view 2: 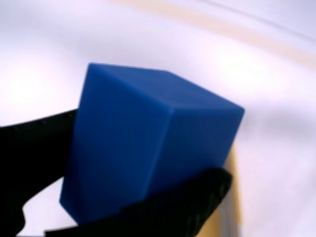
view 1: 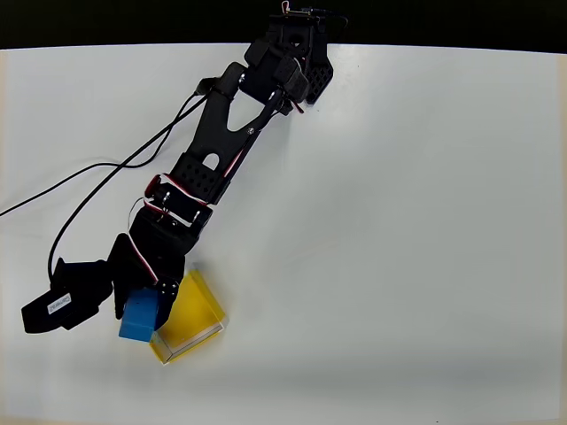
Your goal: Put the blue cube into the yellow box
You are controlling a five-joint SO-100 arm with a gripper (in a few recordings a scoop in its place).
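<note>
Gripper (view 1: 142, 305) is clamped on the blue cube (view 1: 139, 319), at about 7 o'clock on the white table (view 1: 399, 221) in the overhead view. The cube sits just at the 9 o'clock edge of the yellow box (view 1: 197, 312), overlapping its wall line, not clearly over the floor yet (height hard to judge from above). Wrist view: blue cube (view 2: 148, 148) pinched between 2 black fingers (view 2: 187, 197) on opposite flat faces. Looks rigid, light, smooth, so probably a bit slippery; the flat sides are the right hold. The overhead view gives cube-to-box position; the wrist view gives finger contact and a yellow sliver of the box edge.
</note>
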